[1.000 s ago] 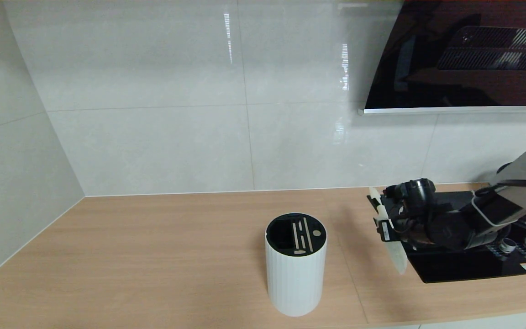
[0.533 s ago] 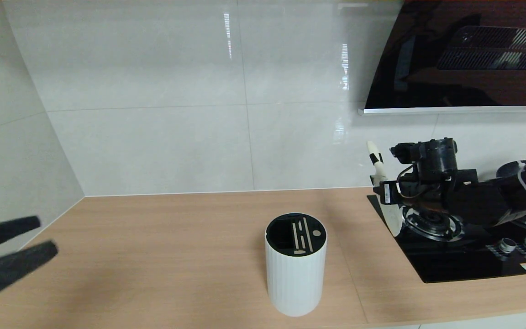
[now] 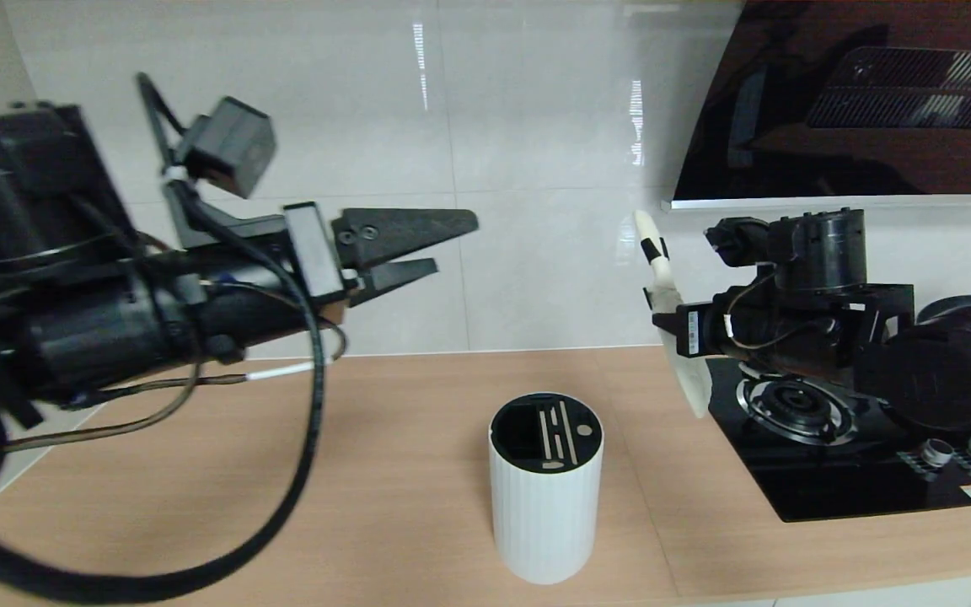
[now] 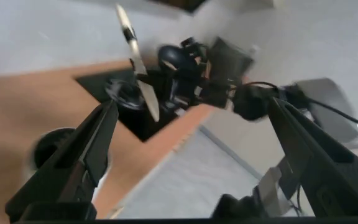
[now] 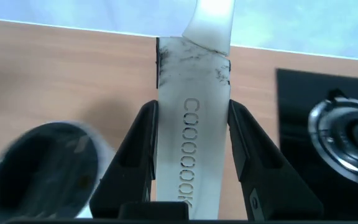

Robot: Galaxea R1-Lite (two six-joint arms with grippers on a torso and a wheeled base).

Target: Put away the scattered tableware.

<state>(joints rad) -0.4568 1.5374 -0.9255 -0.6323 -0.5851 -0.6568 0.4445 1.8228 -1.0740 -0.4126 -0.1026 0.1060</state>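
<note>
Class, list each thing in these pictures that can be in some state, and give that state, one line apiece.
white knife: clamped in the right claw, held in the air, handle up, blade down
white holder: upright on the counter, nothing sticking out of its slots
left claw: open, empty, raised above the counter
right claw: shut on the white knife
burner: no flame visible

Black hob [image 3: 831,485], seemingly gas; range hood [image 3: 856,101]

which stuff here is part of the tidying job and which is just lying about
Job: white knife with pale handle, gripped in right claw; white ribbed cylindrical holder with slotted black top.
Just there: black glass gas hob; dark glass range hood.
</note>
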